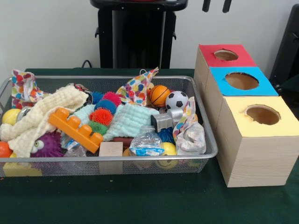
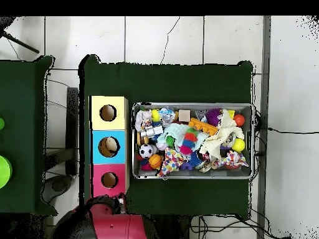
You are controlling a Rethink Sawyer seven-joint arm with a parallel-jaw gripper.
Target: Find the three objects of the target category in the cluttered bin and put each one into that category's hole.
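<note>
Wire bin [image 1: 205, 154] sits on the green desk [image 1: 140, 200], packed with clutter. From the left in the front view: yellow ball [image 1: 10, 116], cream waffle cloth [image 1: 37, 116], purple googly-eyed toy [image 1: 46, 145], orange toy brick [image 1: 74, 128], wooden block [image 1: 110, 149], spiky balls [image 1: 105, 109], mint cloth [image 1: 128, 119], crushed plastic bottle [image 1: 147, 142], small basketball [image 1: 159, 95], soccer ball [image 1: 176, 100], polka-dot cloth [image 1: 189, 128]. Just right of the bin, not touching it: wooden box with three round holes, tops red [image 1: 226, 55], blue [image 1: 240, 80], yellow [image 1: 261, 114]. Target category can't be told.

Pincer [image 1: 216, 5]: only two dark tips at the front view's top edge, standing apart, holding nothing, well above the box.

Overhead adds what the front hides: red arm below the box [image 2: 108, 146], second green desk [image 2: 22, 134] at left with green objects [image 2: 4, 171], bin [image 2: 192, 107] contents seen from above, tiled floor [image 2: 162, 37]. Pincer not made out there.
</note>
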